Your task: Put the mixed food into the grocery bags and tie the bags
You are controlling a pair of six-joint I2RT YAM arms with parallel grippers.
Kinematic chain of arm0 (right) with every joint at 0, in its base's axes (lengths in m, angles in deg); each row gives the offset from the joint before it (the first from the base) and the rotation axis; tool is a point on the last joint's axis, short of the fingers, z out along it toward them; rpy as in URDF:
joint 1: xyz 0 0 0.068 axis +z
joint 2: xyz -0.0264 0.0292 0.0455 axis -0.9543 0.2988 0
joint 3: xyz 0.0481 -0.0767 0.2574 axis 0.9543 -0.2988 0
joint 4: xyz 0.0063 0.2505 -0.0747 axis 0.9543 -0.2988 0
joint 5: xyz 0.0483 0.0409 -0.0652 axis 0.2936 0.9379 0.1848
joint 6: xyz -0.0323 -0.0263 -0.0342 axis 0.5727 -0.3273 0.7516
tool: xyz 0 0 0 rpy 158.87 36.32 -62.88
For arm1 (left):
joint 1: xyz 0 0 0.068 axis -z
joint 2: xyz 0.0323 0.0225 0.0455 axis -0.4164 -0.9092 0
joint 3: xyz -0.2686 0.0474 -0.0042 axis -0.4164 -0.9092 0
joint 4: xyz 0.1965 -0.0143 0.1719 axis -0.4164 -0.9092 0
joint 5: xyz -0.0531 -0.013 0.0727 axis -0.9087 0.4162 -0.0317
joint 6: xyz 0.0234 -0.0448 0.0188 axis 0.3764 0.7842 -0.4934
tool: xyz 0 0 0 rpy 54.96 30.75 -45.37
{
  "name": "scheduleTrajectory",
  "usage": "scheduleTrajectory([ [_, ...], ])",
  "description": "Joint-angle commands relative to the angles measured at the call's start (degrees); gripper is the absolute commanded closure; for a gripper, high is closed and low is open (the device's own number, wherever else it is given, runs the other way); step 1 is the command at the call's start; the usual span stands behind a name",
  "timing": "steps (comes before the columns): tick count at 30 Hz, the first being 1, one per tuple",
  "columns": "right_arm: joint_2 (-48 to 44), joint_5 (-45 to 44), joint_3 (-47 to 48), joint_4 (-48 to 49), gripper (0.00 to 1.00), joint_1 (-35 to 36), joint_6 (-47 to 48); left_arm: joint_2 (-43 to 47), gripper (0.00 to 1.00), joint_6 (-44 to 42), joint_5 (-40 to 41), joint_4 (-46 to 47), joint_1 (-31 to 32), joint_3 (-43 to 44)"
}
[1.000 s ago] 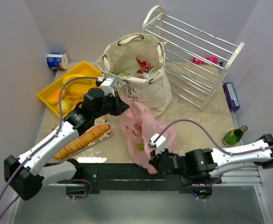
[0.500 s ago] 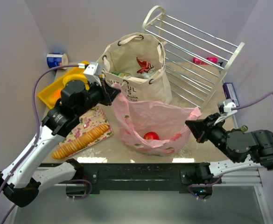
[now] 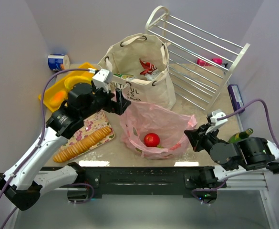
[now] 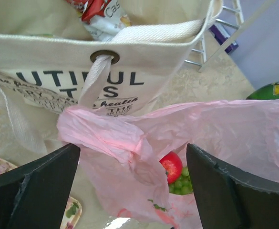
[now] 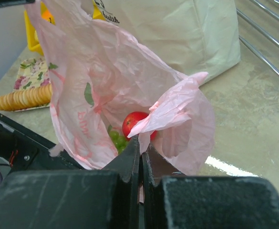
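The pink plastic bag (image 3: 163,119) sits on the tabletop (image 3: 203,117) just in front of the cream canvas tote (image 3: 144,93), its mouth stretched open between the two arms. The right gripper (image 3: 191,135) has its fingers (image 5: 129,160) pressed tightly together on the bag's right-hand edge, a fold of pink film pinched between them. The left gripper (image 3: 121,104) is at the bag's opposite corner with its fingers (image 4: 39,186) spread wide apart. A twisted bunch of the plastic lies between them, nearer the one on the left of the wrist view, but whether it actually touches that finger is hard to judge from here. Inside the bag a red apple (image 3: 151,140) rests at the bottom with a cluster of green grapes (image 4: 183,183) right beside it, both seen through the open mouth. The tote stands upright behind, one rope handle (image 4: 95,78) hanging down its lettered face just above the pink corner, and a red packet (image 3: 147,67) pokes up inside it. To the left of the bag a long cracker sleeve (image 3: 82,143) lies across a floral plate (image 3: 94,123), with a yellow tray (image 3: 53,93) and a blue-and-white can (image 3: 57,62) farther back. A green bottle (image 3: 238,138) lies near the right arm, and a white wire rack (image 3: 201,62) leans behind the tote.
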Motion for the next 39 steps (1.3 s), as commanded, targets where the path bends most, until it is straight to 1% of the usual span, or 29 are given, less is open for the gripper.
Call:
scheduleTrajectory([
  [1,1.65,-2.72,2.79,-0.08,1.0,0.33,-2.41,1.62,0.0,-7.85,-5.08,4.85,-0.48,8.89],
  [3,1.3,-2.55,2.79,0.45,1.0,0.33,-2.41,-0.22,0.0,-9.0,-2.19,2.57,-1.7,12.42],
  [4,1.21,-2.37,2.71,0.62,1.0,0.33,-2.41,-2.84,0.0,-9.35,-1.75,1.69,-2.85,15.83],
  [5,1.04,-2.37,2.44,1.06,1.0,0.33,-2.32,-4.35,0.0,-9.61,-2.52,0.12,-6.86,17.26],
  [7,0.68,-2.11,2.27,1.85,1.0,0.33,-2.14,-7.94,0.0,-8.48,-7.6,-0.07,-14.15,19.11],
  [8,0.6,-1.93,2.27,1.94,1.0,0.24,-1.88,-8.84,0.0,-6.65,-13.55,0.97,-22.81,19.12],
  [9,0.6,-1.76,2.27,1.94,1.0,0.33,-1.79,-10.5,0.0,-5.76,-14.3,1.16,-26.55,18.85],
  [10,0.68,-1.58,2.35,1.94,1.0,0.33,-1.79,-11.3,0.0,-4.97,-13.96,0.81,-29.98,18.16],
  [11,0.77,-1.49,2.44,1.86,1.0,0.33,-1.7,-12.26,0.0,-3.83,-12.91,-0.24,-35.15,17.63],
  [12,0.68,-1.32,2.44,1.77,1.0,0.33,-1.62,-13.93,0.0,-3.64,-11.77,-0.77,-37.98,16.93],
  [13,0.6,-1.31,2.35,1.94,1.0,0.33,-1.62,-14.64,0.0,-3.99,-9.85,-1.38,-39.49,15.27],
  [14,0.6,-1.14,2.44,2.03,1.0,0.33,-1.62,-15.43,0.0,-5.21,-3.3,-3.04,-40.9,14.29],
  [16,0.25,-1.4,2.27,2.38,1.0,0.33,-1.62,-17.8,0.0,-6.97,2.8,-4.11,-41.87,10.61],
  [17,0.07,-1.32,2.01,2.64,1.0,0.33,-1.35,-18.51,0.0,-7.15,8.57,-4.46,-43.19,9.29],
  [18,-0.02,-1.31,1.92,3.0,1.0,0.33,-1.18,-19.73,0.0,-7.33,10.28,-4.21,-44.07,8.05],
  [19,-0.37,-1.05,1.83,3.61,1.0,0.33,-1.0,-20.35,0.0,-7.51,11.0,-3.68,-45.03,5.69],
  [20,-0.55,-1.05,1.65,3.79,1.0,0.33,-0.74,-20.97,0.0,-7.51,10.74,-2.11,-47.05,4.71],
  [23,-0.81,-0.88,1.56,3.96,1.0,0.33,-0.74,-24.31,0.0,-7.94,11.35,-0.34,-49.17,2.86],
  [30,-0.46,-0.26,1.39,4.14,1.0,0.33,-1.79,-35.29,0.04,-10.58,13.38,0.46,-50.14,2.5],
  [32,-0.28,-0.35,1.3,4.23,1.0,0.33,-2.05,-36.87,0.05,-11.46,14.16,0.45,-50.49,2.24],
  [39,0.86,-0.26,2.0,4.23,1.0,0.42,-2.05,-38.11,0.05,-13.22,16.54,3.96,-51.46,-0.74],
])
